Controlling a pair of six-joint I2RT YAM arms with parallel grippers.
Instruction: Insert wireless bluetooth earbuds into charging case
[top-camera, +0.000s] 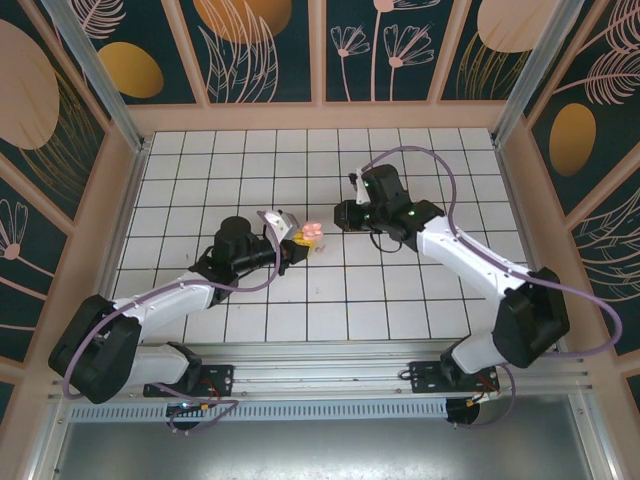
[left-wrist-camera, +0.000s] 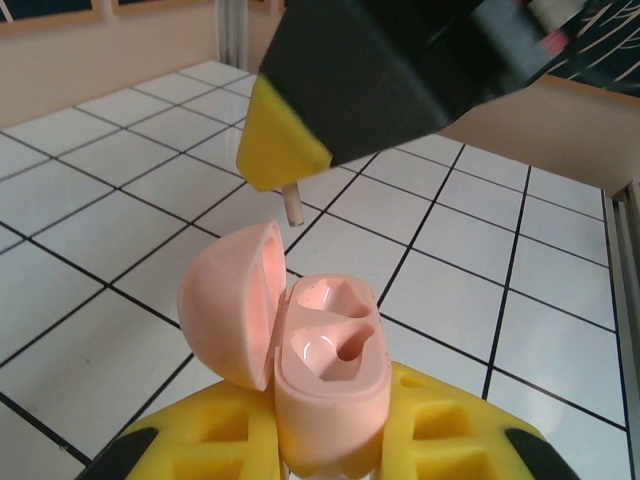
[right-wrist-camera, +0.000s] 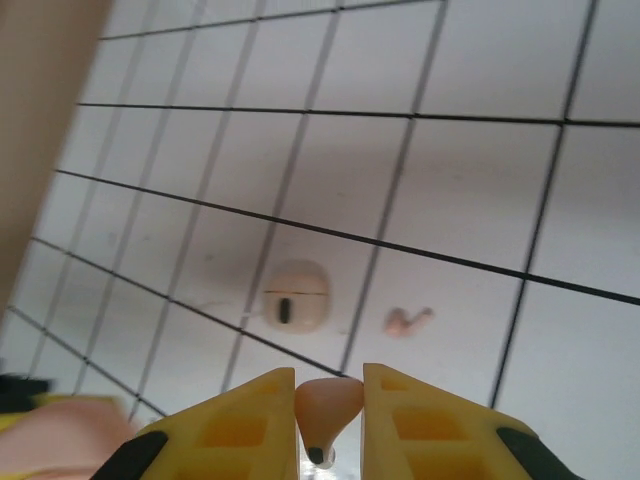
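Progress: none seated. Left hand (left-wrist-camera: 325, 445) clamped the open charging case (left-wrist-camera: 330, 375), both wells empty. Just beyond, right hand (right-wrist-camera: 328, 385) pinched one earbud (right-wrist-camera: 329, 400) above it. Second earbud (right-wrist-camera: 408, 320) lay loose on the tabletop (right-wrist-camera: 480, 150).

A: What hems in the charging case (left-wrist-camera: 330, 400)?
B: Raised lid (left-wrist-camera: 232, 305) at its left, right pincer (left-wrist-camera: 288, 178) close overhead. Sockets (left-wrist-camera: 335, 345) uncovered; free passage from the right, above the table (left-wrist-camera: 560, 330).

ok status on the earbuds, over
Left pincer shut on open charging case, both sockets empty. Right pincer shut on one earbud, close above case. Other earbud lying on tiles.
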